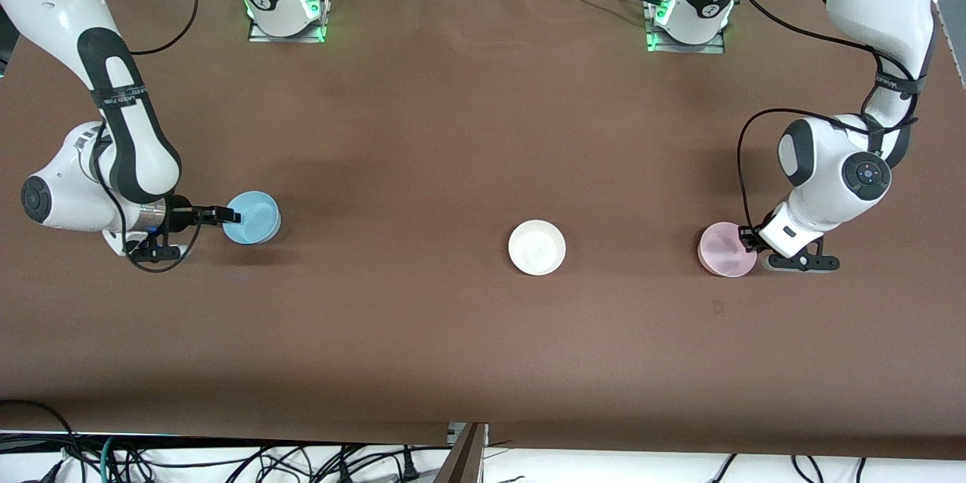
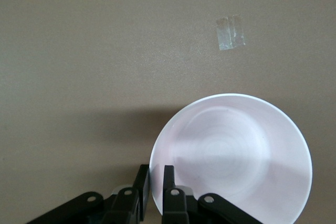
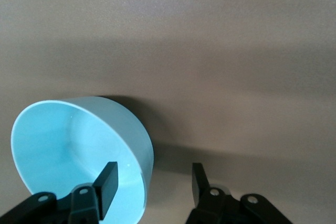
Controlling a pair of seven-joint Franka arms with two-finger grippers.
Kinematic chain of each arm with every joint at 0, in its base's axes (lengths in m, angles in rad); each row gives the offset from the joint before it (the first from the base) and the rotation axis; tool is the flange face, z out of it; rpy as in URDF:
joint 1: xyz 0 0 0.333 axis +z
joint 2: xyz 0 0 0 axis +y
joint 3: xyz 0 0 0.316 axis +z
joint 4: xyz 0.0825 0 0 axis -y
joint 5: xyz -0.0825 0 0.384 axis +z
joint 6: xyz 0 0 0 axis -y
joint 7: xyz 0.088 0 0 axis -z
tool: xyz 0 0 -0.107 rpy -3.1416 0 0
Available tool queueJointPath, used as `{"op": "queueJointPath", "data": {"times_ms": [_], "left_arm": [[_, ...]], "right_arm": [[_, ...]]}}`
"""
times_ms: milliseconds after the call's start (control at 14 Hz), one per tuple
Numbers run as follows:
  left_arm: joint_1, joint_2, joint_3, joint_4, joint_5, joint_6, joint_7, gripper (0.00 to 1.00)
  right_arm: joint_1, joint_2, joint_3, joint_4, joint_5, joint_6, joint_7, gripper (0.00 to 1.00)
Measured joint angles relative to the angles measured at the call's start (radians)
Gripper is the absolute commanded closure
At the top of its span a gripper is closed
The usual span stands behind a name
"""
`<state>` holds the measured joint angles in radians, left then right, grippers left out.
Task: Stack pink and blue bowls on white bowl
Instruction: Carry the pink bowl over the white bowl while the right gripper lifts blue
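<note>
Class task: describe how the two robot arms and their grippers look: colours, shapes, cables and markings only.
Both arms are glossy white, rounded segments with black joint bands and round end caps. Black cables loop along each. Green lights glow at the bases. The left gripper and right gripper are black, with two flat fingers on bolted black brackets.

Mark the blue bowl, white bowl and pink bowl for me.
blue bowl [image 1: 255, 216], front view, on its inner floor.
white bowl [image 1: 536, 245], front view, on its inner floor.
pink bowl [image 1: 724, 247], front view, on its inner floor.

White bowl [image 1: 536, 247] sits between blue bowl [image 1: 253, 217] and pink bowl [image 1: 726, 249].
</note>
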<state>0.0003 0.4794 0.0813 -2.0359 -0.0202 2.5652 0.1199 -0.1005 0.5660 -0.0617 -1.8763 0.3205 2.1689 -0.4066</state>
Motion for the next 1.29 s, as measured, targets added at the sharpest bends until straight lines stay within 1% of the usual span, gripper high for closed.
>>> {"op": "queueJointPath", "data": {"times_ms": [286,714,929,1000,1071,1286], "left_arm": [[0.000,-0.011,-0.003,0.000,0.000,-0.010,0.000,1.00],[0.000,-0.018,-0.013,0.000,0.000,-0.013,0.001,1.00],[0.000,-0.058,-0.042,0.003,-0.019,-0.076,-0.027,1.00],[0.000,-0.080,-0.063,0.004,-0.043,-0.100,-0.051,1.00],[-0.001,-0.101,-0.087,0.005,-0.057,-0.122,-0.088,1.00],[-0.004,-0.140,-0.168,0.005,-0.062,-0.150,-0.246,1.00]], "right_arm": [[0.000,0.000,0.002,-0.001,0.008,0.000,-0.002,0.42],[0.000,-0.002,0.008,-0.001,0.011,-0.010,-0.002,0.43],[0.000,-0.008,0.008,0.000,0.012,-0.022,-0.002,0.43],[0.000,-0.010,0.008,0.000,0.012,-0.028,-0.002,0.45],[0.000,-0.012,0.008,0.000,0.012,-0.032,-0.002,0.61],[0.000,-0.013,0.008,0.001,0.012,-0.034,-0.002,0.74]]}}
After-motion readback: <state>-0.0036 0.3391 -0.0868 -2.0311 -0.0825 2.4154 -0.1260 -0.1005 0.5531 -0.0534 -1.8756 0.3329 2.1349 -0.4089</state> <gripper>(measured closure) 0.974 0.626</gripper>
